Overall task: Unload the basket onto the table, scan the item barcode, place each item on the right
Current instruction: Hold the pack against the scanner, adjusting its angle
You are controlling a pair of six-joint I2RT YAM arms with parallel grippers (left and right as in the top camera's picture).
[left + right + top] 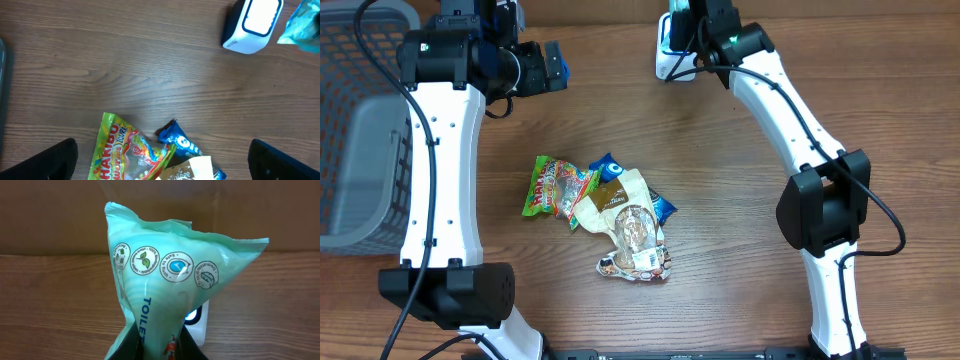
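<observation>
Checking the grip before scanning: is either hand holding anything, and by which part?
The right hand is shut on the green pack, pinching its lower end. The left hand is open and empty.

Even, diffuse light from above falls on the worktop (pixel 720 180), leaving only faint, soft-edged shadows beside the arms and small glints on the foil of the snack bags (pixel 605 205). In the left wrist view the wood grain is crisp at centre, while the dark jaws at the lower corners and the green packet (pixel 302 30) at the upper right edge are blurred. In the right wrist view white glare streaks the packet's glossy film, and the wood behind it is soft.
</observation>
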